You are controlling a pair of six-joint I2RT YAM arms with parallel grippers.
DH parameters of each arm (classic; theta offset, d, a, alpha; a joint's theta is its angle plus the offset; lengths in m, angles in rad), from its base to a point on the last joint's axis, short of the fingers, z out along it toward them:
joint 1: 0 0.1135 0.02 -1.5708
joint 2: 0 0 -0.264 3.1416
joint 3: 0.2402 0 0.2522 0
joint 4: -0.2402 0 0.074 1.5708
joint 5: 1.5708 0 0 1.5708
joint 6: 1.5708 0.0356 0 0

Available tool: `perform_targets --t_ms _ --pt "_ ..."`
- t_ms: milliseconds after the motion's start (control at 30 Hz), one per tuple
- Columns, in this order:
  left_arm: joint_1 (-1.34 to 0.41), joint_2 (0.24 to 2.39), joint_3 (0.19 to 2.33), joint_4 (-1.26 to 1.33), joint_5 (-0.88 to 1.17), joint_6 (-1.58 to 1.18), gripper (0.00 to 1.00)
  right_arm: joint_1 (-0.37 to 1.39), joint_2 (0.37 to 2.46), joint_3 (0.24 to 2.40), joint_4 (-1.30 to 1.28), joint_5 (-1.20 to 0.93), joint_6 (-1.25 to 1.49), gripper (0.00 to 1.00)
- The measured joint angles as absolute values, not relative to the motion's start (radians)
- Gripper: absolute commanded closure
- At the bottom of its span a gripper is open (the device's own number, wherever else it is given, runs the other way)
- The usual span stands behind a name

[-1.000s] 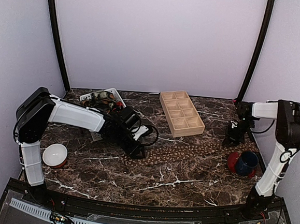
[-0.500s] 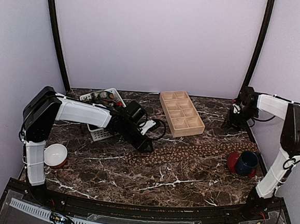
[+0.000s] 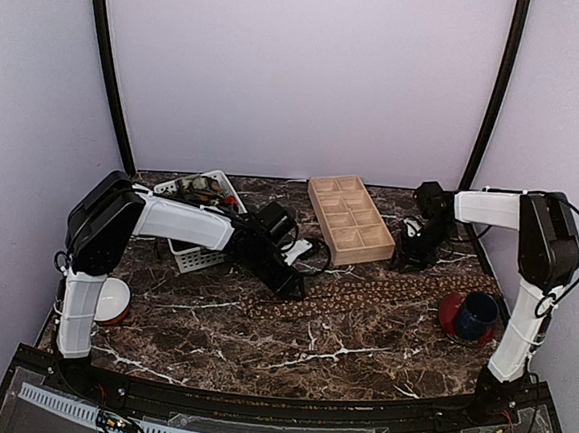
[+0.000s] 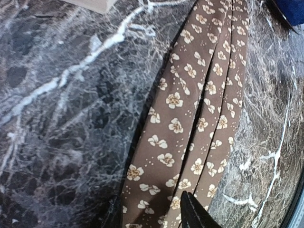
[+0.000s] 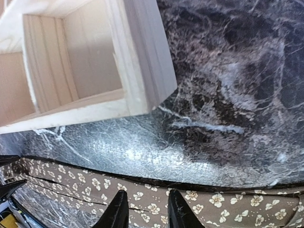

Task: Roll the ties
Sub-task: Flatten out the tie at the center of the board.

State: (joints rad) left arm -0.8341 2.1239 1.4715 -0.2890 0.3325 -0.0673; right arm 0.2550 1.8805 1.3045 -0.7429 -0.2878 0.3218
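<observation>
A long brown fabric necktie with tan flowers [image 3: 384,289] lies flat across the middle of the dark marble table [image 3: 309,353]. The left gripper [image 3: 284,281] meets its left end; the jaws are partly open. The right gripper [image 5: 146,211], fingers slightly apart, is at its upper edge, near the pale wooden tray's [image 5: 142,71] corner.

place: pretty clearly a robot lab test cell
walls: plain pale lilac panels [image 3: 300,77] boxing it in
bench: dark brown marble-look bench [image 3: 309,353] carrying a white-and-black left robot arm [image 3: 174,222] and a matching right arm [image 3: 529,296]
</observation>
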Motion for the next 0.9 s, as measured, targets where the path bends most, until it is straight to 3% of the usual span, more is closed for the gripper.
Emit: perform_targets --t_ms 133,300,567,633,900 --pt "-0.848 2.137 1.479 -0.287 0.330 -0.066 0.60 0.276 1.890 1.269 -0.728 -0.257 0.318 0.71" --pt "-0.855 2.144 1.486 -0.289 0.319 -0.064 0.74 0.295 1.903 1.242 -0.704 -0.218 0.306 0.75" --pt "-0.855 2.146 1.487 -0.301 0.307 -0.060 0.95 0.310 1.891 1.218 -0.675 -0.145 0.289 0.99" --pt "-0.856 2.146 1.488 -0.310 0.307 -0.059 1.00 0.310 1.890 1.217 -0.672 -0.138 0.287 1.00" --pt "-0.863 2.143 1.488 -0.313 0.317 -0.051 1.00 0.311 1.864 1.216 -0.683 -0.157 0.285 1.00"
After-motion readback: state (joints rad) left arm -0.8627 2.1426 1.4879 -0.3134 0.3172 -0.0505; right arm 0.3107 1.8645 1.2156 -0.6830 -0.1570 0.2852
